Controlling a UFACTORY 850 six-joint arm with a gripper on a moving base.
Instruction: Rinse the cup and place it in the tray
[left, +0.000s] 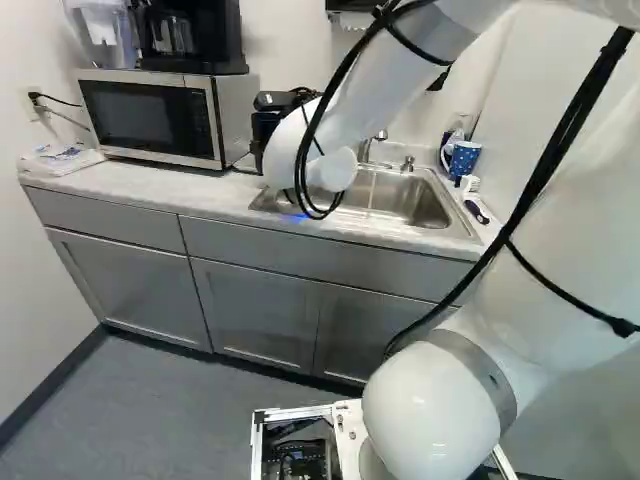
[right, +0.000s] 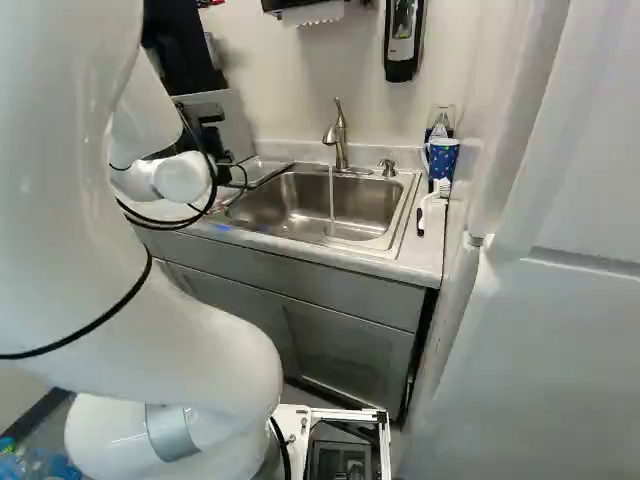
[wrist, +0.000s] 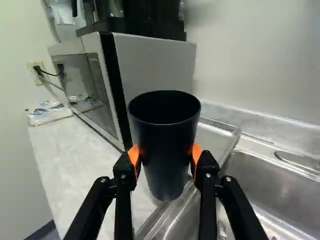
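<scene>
Jaws are clamping the dark cup (wrist: 167, 150) between both orange pads (wrist: 196, 154), its open rim facing up. Clear tray (wrist: 234, 129) is lying just past the jaws, beside the sink (wrist: 280, 190). Microwave (wrist: 150, 65) is sitting ahead of them on the tabletop (wrist: 80, 160). Faucet (right: 341, 140) is running off to one side.

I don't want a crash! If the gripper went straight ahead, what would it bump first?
Past the cup it holds, probably the microwave or the tray beside it; depth is unclear.
</scene>
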